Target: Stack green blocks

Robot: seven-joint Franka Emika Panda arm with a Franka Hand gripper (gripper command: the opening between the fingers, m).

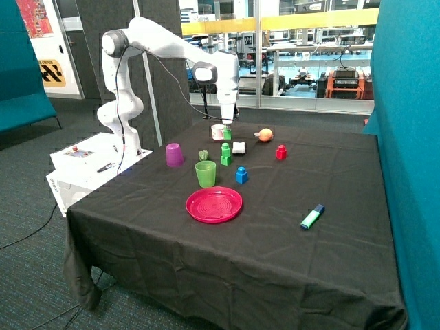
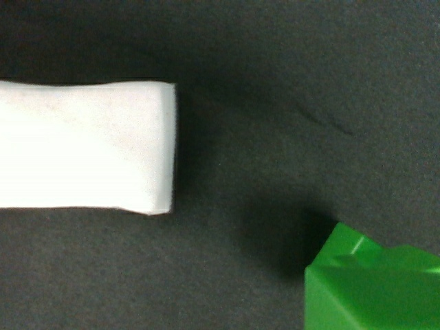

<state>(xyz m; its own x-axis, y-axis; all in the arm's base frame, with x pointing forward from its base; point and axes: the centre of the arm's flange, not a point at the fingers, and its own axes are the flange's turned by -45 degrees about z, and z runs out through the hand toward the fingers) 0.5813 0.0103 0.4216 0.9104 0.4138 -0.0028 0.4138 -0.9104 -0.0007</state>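
Two green blocks (image 1: 225, 155) stand stacked one on the other in the middle of the black table, beside a white block (image 1: 238, 147). A third green block (image 1: 227, 133) hangs in the air, right at the tip of my gripper (image 1: 227, 128), which points straight down. In the wrist view a corner of a green block (image 2: 375, 285) shows close up above the black cloth, near a white object (image 2: 86, 146). The gripper holds the block.
A white and pink round item (image 1: 218, 130) lies right behind the gripper. Around the stack stand a purple cup (image 1: 174, 155), a green cup (image 1: 205, 173), a blue block (image 1: 241, 174), a red block (image 1: 281, 152) and an orange fruit (image 1: 265, 135). A red plate (image 1: 214, 205) and a marker (image 1: 312, 217) lie nearer the front.
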